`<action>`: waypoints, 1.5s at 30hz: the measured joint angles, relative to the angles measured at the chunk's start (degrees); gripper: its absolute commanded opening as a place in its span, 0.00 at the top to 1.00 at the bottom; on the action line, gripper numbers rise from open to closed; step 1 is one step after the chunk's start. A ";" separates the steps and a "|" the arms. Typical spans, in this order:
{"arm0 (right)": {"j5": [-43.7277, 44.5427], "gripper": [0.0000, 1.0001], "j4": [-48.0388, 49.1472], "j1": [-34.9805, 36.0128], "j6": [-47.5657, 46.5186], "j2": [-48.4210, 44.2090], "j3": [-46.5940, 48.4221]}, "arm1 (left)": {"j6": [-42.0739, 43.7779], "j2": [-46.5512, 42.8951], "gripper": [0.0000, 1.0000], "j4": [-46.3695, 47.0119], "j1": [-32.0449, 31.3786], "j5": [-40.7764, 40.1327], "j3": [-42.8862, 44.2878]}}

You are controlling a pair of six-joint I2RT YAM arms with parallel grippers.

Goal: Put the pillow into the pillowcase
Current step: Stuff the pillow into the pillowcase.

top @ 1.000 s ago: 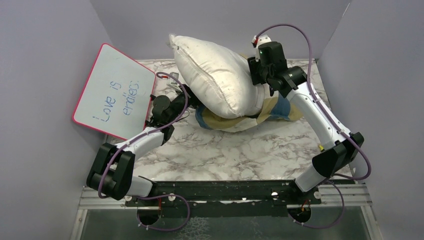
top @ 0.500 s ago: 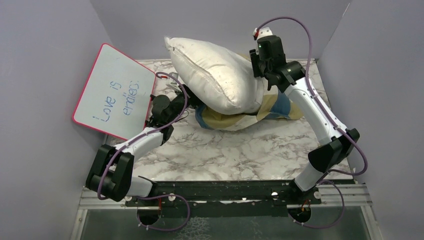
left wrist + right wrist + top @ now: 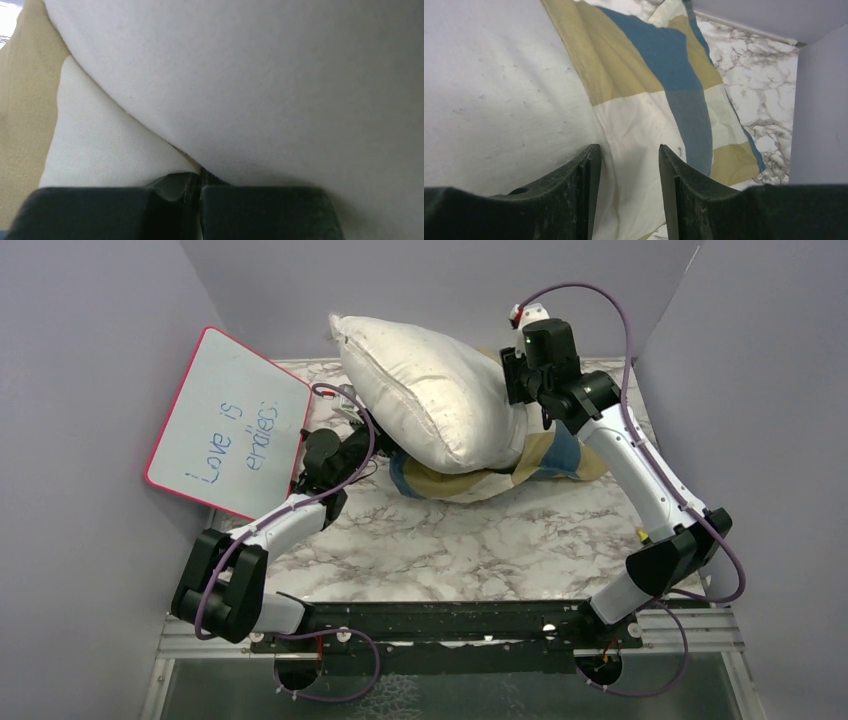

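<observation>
The white pillow (image 3: 430, 390) stands tilted, its lower end inside the checked blue, tan and cream pillowcase (image 3: 480, 480) bunched on the marble table. My left gripper (image 3: 372, 440) is tucked under the pillow's left side. In the left wrist view it (image 3: 201, 192) is shut, pinching the cream edge of the pillowcase (image 3: 110, 145) right below the pillow (image 3: 260, 75). My right gripper (image 3: 518, 390) is at the pillow's right edge. It (image 3: 629, 157) stands open over cream pillowcase fabric (image 3: 639, 125), its left finger (image 3: 586, 170) against the pillow (image 3: 499, 100).
A pink-rimmed whiteboard (image 3: 228, 422) with writing leans against the left wall. Grey walls close the table (image 3: 450, 540) on the left, back and right. The back right corner of the marble shows in the right wrist view beside the wall (image 3: 819, 110).
The pillow's upper corner has shifted slightly down and left. My right gripper has barely moved along the pillow's edge. The left arm has barely moved.
</observation>
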 measured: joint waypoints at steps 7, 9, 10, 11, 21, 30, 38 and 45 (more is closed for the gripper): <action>-1.95 0.50 1.36 -0.07 -0.02 0.35 -4.13 | -0.35 0.28 1.00 -0.48 0.00 0.07 0.81; -1.81 0.50 2.21 -0.07 -0.15 1.01 -4.55 | -0.42 0.39 1.00 -0.55 0.00 0.04 0.81; -1.68 0.50 2.71 -0.07 -0.31 1.62 -4.55 | -0.42 0.39 1.00 -0.61 0.00 0.04 0.81; -1.57 0.50 3.10 -0.07 -0.46 2.27 -4.50 | -0.42 0.39 1.00 -0.66 0.00 0.02 0.81; -3.26 0.36 -3.41 -0.07 -0.50 3.87 3.37 | -0.85 0.52 1.00 -0.81 0.22 0.02 1.03; -4.02 0.36 -5.46 -0.28 -1.07 -3.08 4.07 | -1.29 0.61 1.00 -0.81 0.20 0.02 1.51; -3.58 0.37 -4.22 -1.55 -3.26 -2.73 4.04 | -1.46 0.61 1.00 -0.81 0.20 0.02 1.51; -6.01 0.37 -2.25 -3.48 -3.63 -1.27 2.19 | -1.95 0.61 1.00 -0.81 0.20 0.02 1.51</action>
